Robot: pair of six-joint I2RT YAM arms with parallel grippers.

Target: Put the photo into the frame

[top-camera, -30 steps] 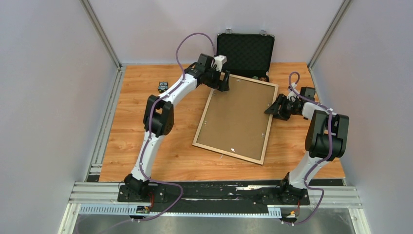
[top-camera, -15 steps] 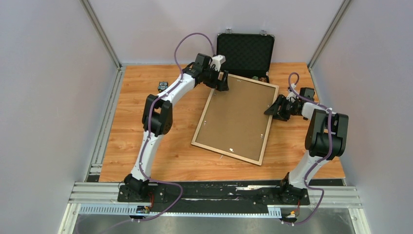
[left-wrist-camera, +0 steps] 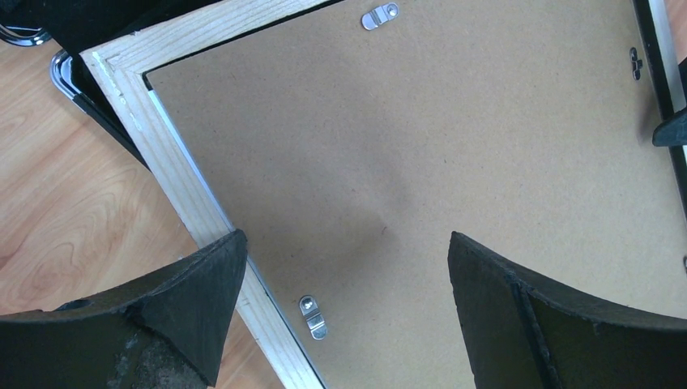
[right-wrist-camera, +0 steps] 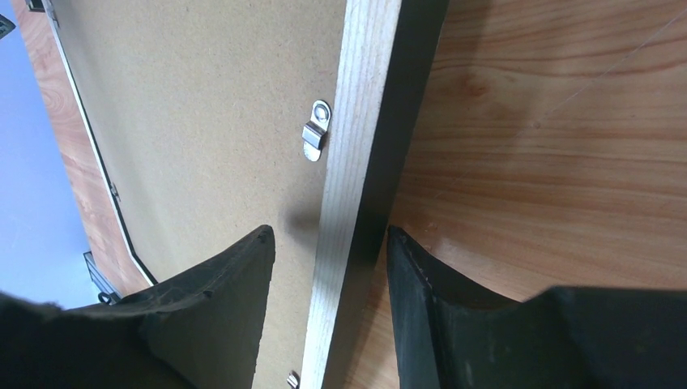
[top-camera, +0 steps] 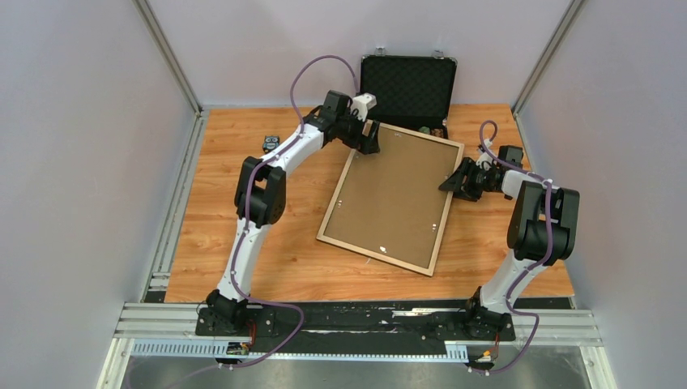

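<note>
two claws work the frame [right-wrist-camera: 356, 121] lying on the tabletop [top-camera: 283, 269]: left claw [left-wrist-camera: 344, 243] spread wide above its backing panel [left-wrist-camera: 445, 121], right claw [right-wrist-camera: 330, 235] part-spread astride one rail.

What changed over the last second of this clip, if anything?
The frame slid slightly, its near end swinging left; the left gripper and right gripper barely moved. Nothing was gripped or released. As before, the right one straddles the right rail, jaws apart; the left hangs wide open over the far left corner; the backing panel lies in the frame.
</note>
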